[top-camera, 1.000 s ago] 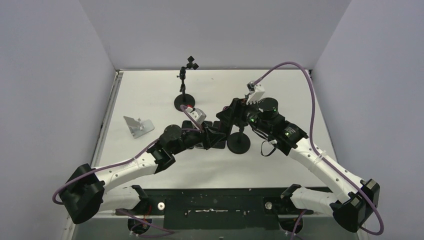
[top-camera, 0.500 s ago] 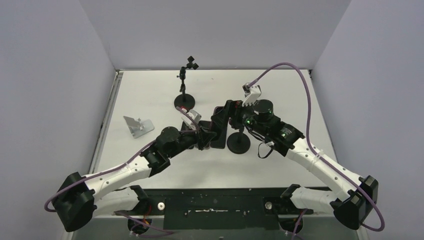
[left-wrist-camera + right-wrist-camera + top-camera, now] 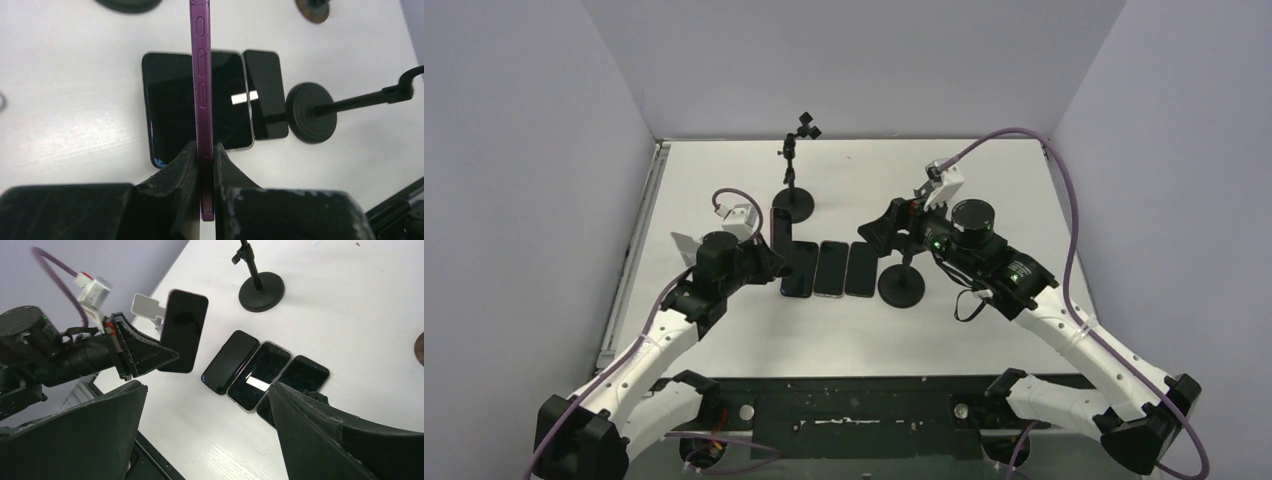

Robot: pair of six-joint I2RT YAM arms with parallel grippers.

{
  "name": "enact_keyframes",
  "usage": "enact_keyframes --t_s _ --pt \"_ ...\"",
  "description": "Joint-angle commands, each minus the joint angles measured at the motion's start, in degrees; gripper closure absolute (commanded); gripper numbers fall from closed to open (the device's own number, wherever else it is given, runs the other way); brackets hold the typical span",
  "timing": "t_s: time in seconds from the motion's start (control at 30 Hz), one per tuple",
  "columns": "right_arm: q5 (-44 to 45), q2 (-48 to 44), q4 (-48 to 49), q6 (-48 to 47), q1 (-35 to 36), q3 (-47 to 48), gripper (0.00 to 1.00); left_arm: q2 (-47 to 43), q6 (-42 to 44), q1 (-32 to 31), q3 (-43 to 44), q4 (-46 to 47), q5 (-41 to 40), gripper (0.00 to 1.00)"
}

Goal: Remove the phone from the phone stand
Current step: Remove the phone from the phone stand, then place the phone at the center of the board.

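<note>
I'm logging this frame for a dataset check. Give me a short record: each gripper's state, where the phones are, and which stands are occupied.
left gripper: shut on purple phone, held in the air
right gripper: open, holding nothing, beside near stand
flat phones: three, side by side on the table
near stand: black round base, no phone on it
far stand: black, at the back, no phone

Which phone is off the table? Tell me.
The purple-cased phone clamped edge-on in the left claw; the other three dark phones lie flat side by side on the white table.
</note>
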Motion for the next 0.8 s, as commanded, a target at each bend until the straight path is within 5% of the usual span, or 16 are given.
enact_keyframes --t_s 0.0,0.17,0.77 --pt "2.1 -3.3 0.0 -3.1 -0.5 0.3 0.00 4.0 -1.3 3.4 8.0 -11.6 7.2 1.00" --pt "2.3 -5.1 -0.7 -3.4 -0.6 -1.1 0.00 12.8 1.3 13.0 13.0 -23.1 11.5 1.00" --pt "1.8 -6.3 -1.9 -4.8 -0.8 -2.4 0.00 29.3 6.0 14.0 15.1 -19.6 10.4 1.00"
